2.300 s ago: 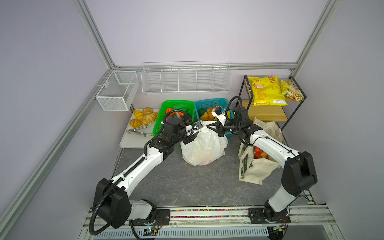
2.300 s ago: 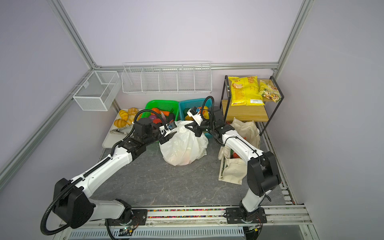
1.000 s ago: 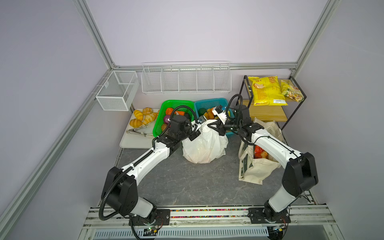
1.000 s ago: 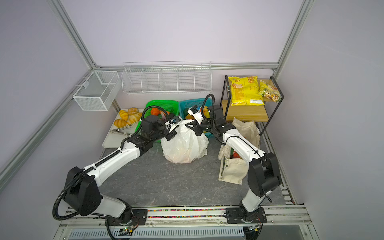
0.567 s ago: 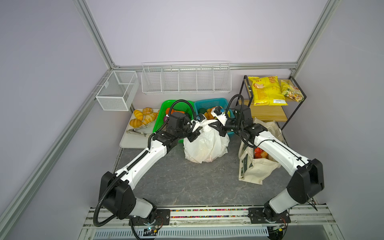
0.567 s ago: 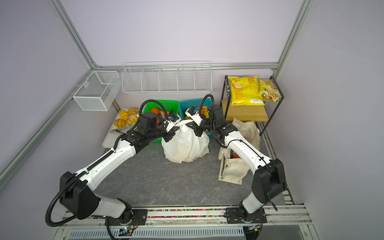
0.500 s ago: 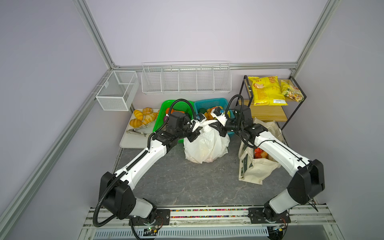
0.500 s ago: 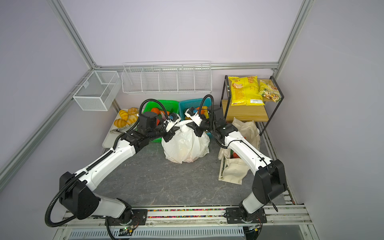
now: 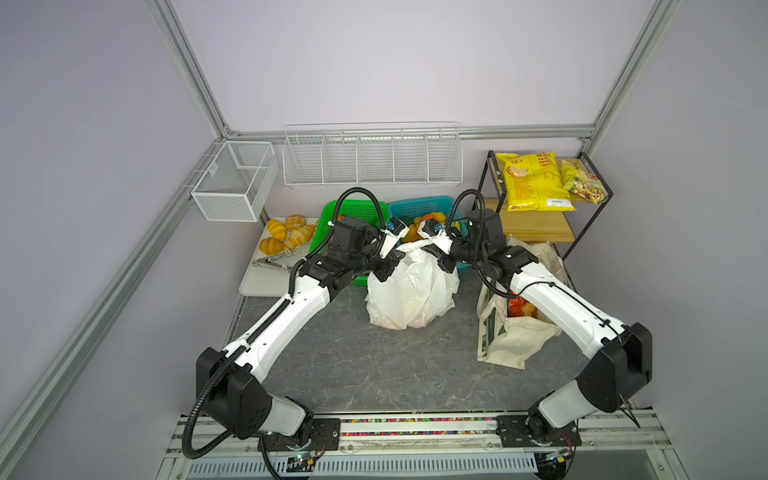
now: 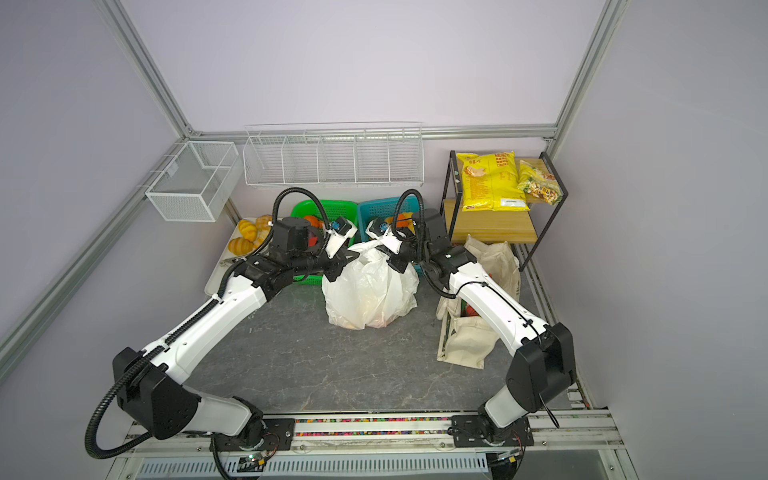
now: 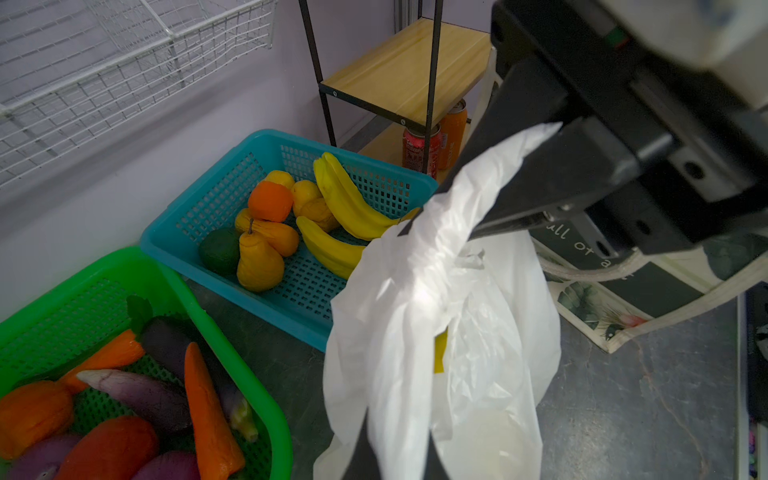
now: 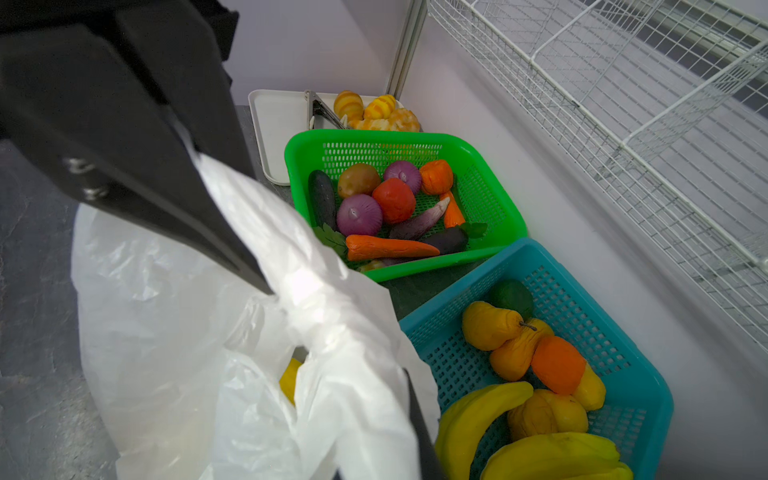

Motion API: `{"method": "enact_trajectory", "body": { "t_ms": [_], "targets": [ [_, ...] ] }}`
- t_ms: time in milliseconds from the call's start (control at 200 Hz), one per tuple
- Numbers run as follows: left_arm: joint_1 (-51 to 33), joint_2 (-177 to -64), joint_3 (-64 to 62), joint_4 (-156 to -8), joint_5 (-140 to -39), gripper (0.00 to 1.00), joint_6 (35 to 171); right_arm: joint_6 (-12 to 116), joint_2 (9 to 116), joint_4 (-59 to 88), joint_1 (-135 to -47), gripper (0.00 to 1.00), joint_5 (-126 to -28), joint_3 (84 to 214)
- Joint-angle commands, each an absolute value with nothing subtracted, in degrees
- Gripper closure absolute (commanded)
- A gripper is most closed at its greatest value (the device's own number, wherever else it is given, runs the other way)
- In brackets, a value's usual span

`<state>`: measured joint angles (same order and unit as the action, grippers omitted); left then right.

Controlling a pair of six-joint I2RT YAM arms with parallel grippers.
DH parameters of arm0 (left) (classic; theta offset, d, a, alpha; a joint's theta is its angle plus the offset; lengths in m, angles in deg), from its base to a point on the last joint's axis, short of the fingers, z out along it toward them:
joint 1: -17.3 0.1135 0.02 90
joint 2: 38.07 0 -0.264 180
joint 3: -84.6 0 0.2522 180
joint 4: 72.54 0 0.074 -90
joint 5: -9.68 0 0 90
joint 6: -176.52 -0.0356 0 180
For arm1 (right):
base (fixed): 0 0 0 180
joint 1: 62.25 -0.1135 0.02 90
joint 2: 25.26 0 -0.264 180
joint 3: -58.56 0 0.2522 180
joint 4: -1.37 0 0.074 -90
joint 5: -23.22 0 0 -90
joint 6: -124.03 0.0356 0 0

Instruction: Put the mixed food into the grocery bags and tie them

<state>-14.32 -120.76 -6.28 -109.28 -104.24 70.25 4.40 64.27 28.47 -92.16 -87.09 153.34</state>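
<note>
White plastic bag (image 9: 409, 291) upright, neck up — left gripper (image 9: 395, 257), right gripper (image 9: 432, 252) both clamped on it.

arms: left arm (image 9: 299, 311) & right arm (image 9: 557, 303), white shells, blk joints
hoses: blk ribbed hose (image 9: 359, 195) per wrist
cams: white housing (image 9: 395, 235), blue mark
hands: left hand (image 9: 392, 259), right hand (image 9: 436, 254), blk, silver screws (image 12: 81, 166) on side
</note>
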Motion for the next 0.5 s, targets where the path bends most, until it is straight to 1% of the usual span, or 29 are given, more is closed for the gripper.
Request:
{"method": "enact_trajectory", "body": {
  "t_ms": [0,270,380,495],
  "targets": [
    [-13.3,-120.9,-7.6,-108.2,-107.2,1.0,74.9,11.9,63.6,22.8,-91.2,0.93,-81.9,151.0],
    [-13.9,-121.3,-4.2,-101.7,-106.8,1.0,80.9,30.3,63.6,7.1,-91.8,0.93,-82.9,143.8],
    [-15.1,-121.8,-4.2,-102.1,-106.6,0.95,81.6,35.7,63.7,3.1,-91.8,0.93,-81.7,142.0],
    [-15.7,-121.7,-2.9,-101.3,-106.1,0.93,83.6,41.2,63.5,0.4,-91.9,0.93,-81.1,140.9]
  ]
}}
